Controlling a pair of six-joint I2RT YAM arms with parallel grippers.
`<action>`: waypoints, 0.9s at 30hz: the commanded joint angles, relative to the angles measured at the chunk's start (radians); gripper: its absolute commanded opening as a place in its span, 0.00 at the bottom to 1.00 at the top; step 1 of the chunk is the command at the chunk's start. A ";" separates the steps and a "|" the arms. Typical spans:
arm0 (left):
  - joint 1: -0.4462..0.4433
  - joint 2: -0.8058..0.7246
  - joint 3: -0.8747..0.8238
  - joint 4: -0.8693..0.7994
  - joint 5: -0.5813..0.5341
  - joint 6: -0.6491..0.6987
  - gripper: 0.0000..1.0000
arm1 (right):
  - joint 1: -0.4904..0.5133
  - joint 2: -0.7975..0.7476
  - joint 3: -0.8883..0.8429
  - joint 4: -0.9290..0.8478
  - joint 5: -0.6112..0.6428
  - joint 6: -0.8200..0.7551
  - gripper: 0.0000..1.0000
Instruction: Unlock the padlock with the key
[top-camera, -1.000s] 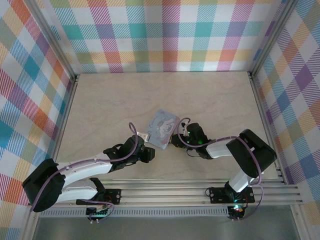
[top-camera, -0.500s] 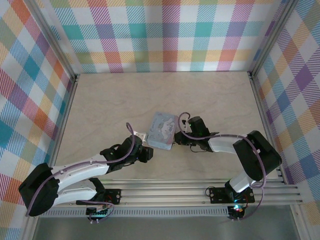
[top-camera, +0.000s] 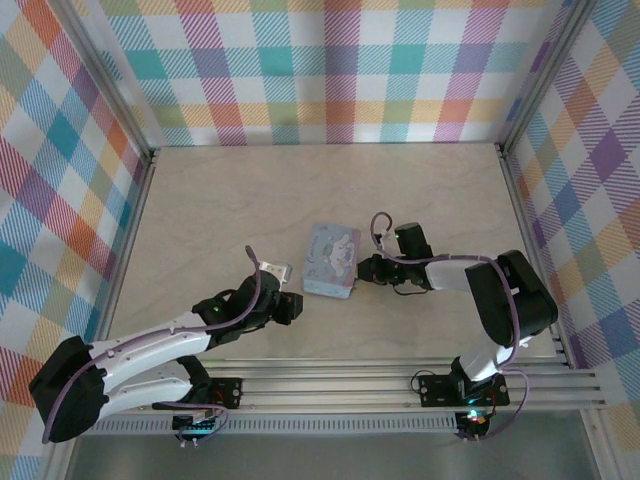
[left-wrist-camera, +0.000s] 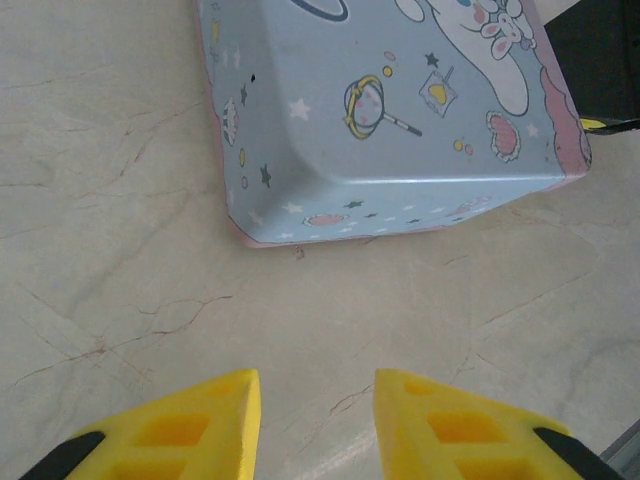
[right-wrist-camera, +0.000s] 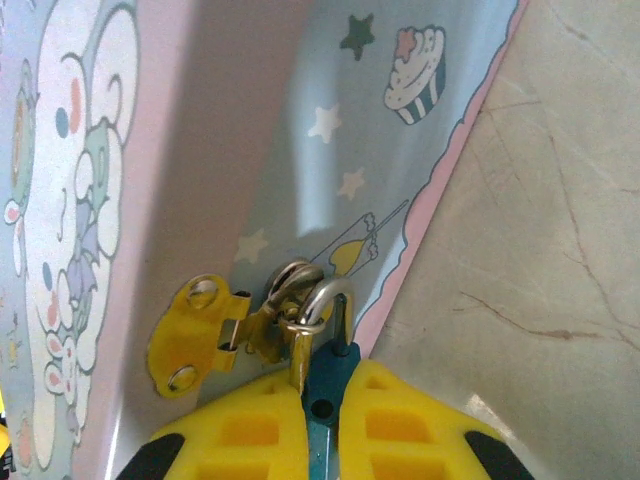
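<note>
The padlock (right-wrist-camera: 330, 385) has a blue-teal body and a silver shackle (right-wrist-camera: 327, 298) hooked through the yellow hasp (right-wrist-camera: 195, 340) on the side of the cartoon-printed tin box (right-wrist-camera: 300, 120). My right gripper (right-wrist-camera: 325, 405) is shut on the padlock's body, at the box's right side (top-camera: 365, 270). The key is out of view. My left gripper (left-wrist-camera: 317, 410) stands open with nothing between its fingers, low over the table just short of the box's near corner (left-wrist-camera: 260, 235). From above it sits left of and below the box (top-camera: 290, 303).
The tin box (top-camera: 330, 260) lies mid-table between the two arms. Bare table stretches behind it to the checked back wall (top-camera: 330, 70). Metal frame rails (top-camera: 130, 220) run along both sides. The right arm's dark link (left-wrist-camera: 600, 60) shows beyond the box.
The right gripper has swung up and to the right while closing tighter on the padlock, and the tin box has turned with it. The left arm shifted slightly left, jaws unchanged.
</note>
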 joint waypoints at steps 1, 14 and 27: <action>0.008 -0.013 0.048 -0.039 -0.023 0.003 0.35 | -0.001 -0.013 0.055 -0.018 -0.088 -0.052 0.00; 0.010 0.154 0.221 -0.065 -0.011 0.036 0.36 | 0.088 -0.077 0.238 -0.445 0.227 -0.128 0.00; 0.034 0.441 0.399 -0.035 0.032 0.065 0.38 | 0.148 -0.036 0.232 -0.431 0.181 -0.158 0.00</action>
